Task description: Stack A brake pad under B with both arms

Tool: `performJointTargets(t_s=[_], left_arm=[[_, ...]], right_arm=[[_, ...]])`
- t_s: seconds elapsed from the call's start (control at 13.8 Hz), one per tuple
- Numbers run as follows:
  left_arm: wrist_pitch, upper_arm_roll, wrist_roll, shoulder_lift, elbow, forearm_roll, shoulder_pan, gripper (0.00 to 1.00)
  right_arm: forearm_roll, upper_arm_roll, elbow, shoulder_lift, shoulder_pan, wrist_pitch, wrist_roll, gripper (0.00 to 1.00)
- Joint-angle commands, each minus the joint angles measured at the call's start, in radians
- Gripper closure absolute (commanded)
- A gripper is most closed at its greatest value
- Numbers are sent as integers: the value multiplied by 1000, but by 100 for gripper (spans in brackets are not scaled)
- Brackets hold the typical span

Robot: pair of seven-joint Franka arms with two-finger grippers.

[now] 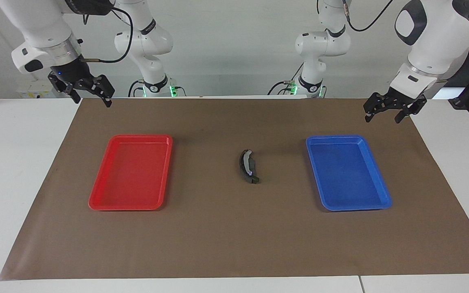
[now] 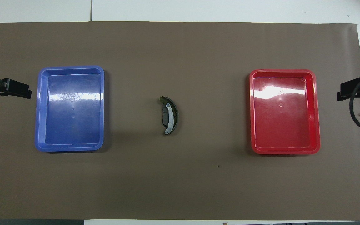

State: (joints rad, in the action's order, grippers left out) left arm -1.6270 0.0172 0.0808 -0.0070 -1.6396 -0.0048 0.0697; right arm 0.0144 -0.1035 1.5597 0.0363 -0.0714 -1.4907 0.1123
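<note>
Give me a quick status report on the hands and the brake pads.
Left hand and right hand open, empty, raised at the mat's corners nearest the robots. Brake pads stacked mid-mat between red tray and blue tray. Nothing in the way.

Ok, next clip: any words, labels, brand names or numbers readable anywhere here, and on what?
None can be read.
Right arm: dark lettering on its upper link, cut off by the picture's edge and too blurred to read.
Rear arm links: small dark print, too small to read.
Brake pads, red tray, blue tray, brown mat: no text visible.
</note>
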Motion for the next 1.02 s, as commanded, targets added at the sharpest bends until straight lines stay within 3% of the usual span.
performJointTargets(t_s=[0.0, 0.29, 0.95], left_arm=[[-5, -2, 7, -19, -22, 2, -8, 0], [-5, -2, 7, -19, -22, 2, -8, 0], [-5, -2, 7, -19, -22, 2, -8, 0]], right_arm=[[1, -1, -13, -12, 10, -8, -45, 0], [7, -1, -29, -13, 7, 47, -55, 0], [33, -1, -21, -12, 8, 33, -54, 0]])
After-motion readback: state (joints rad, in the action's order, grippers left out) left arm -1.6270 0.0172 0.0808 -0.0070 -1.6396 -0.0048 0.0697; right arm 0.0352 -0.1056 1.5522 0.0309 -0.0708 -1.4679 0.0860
